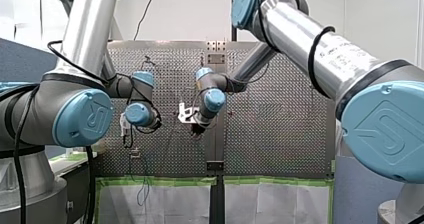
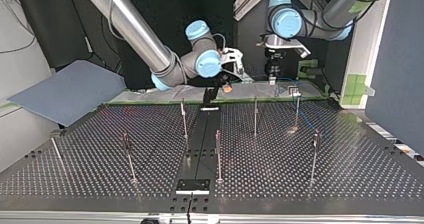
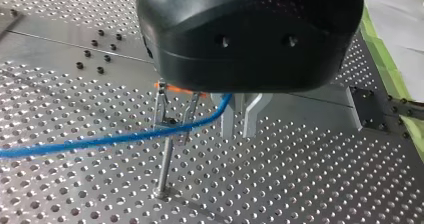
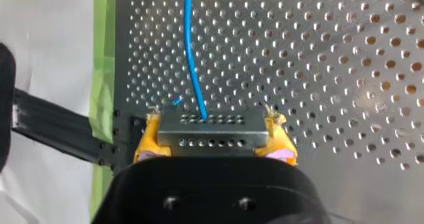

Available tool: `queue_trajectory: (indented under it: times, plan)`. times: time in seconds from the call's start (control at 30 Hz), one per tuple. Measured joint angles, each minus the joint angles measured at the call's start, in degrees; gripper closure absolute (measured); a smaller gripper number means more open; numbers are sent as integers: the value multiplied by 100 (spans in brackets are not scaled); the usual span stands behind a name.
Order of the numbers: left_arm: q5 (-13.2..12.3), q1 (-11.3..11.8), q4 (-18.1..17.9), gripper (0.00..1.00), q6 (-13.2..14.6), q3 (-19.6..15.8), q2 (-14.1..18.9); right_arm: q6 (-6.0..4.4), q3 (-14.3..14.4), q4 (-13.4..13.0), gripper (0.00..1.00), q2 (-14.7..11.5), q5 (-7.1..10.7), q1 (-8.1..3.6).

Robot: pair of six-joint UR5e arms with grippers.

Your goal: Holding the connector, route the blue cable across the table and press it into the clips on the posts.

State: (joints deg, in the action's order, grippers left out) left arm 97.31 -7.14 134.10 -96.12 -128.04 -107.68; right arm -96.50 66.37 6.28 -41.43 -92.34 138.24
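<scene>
In the right wrist view my right gripper (image 4: 214, 126) is shut, its yellow pads (image 4: 148, 136) clamping a grey metal connector (image 4: 210, 140). The blue cable (image 4: 192, 59) leaves the connector and runs ahead over the perforated table. In the left wrist view the blue cable (image 3: 100, 141) passes through a clip (image 3: 172, 121) on top of a thin post (image 3: 164, 169), then rises to my left gripper (image 3: 239, 130). Its metal fingers (image 3: 227, 121) stand apart, with the cable near their base. In the top view my right gripper (image 2: 220, 87) hangs near the table's far middle and my left gripper (image 2: 274, 74) at the far right.
Several thin upright posts (image 2: 218, 156) stand across the perforated table (image 2: 350, 174) in the top view. A dark centre rail (image 2: 200, 139) splits the table. A blue-grey board (image 2: 70, 91) lies off its left side, and green tape (image 4: 102, 59) marks the table edge.
</scene>
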Motion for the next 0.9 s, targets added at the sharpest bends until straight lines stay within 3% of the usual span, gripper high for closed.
queue_trajectory:
  times: [0.03, 0.07, 0.13, 0.33, 0.43, 0.6, 0.7, 0.9]
  plan:
    - [3, -2, -10, 88, 2, 3, -14, 5, 62, -13, 100, -62, 61, -61]
    - [6, -4, -17, 82, 4, 5, -24, -7, 110, -35, 100, -111, 109, -102]
    - [7, -6, -23, 82, -1, 5, -30, -79, 225, -115, 100, -230, 222, -164]
    - [1, -24, -187, 79, -202, 2, 163, -401, 404, -423, 100, -594, 325, -208]
    - [-47, -11, -354, 76, -373, 2, 334, -497, 430, -540, 100, -774, 340, -208]
    - [-285, 3, -536, 74, -653, 35, 454, -526, 437, -730, 100, -1070, 370, -200]
    - [-374, 22, -561, 74, -635, 132, 358, -526, 438, -776, 100, -1249, 382, -193]
    - [-203, 110, -576, 80, -455, 387, 80, -511, 440, -787, 100, -1277, 396, -155]
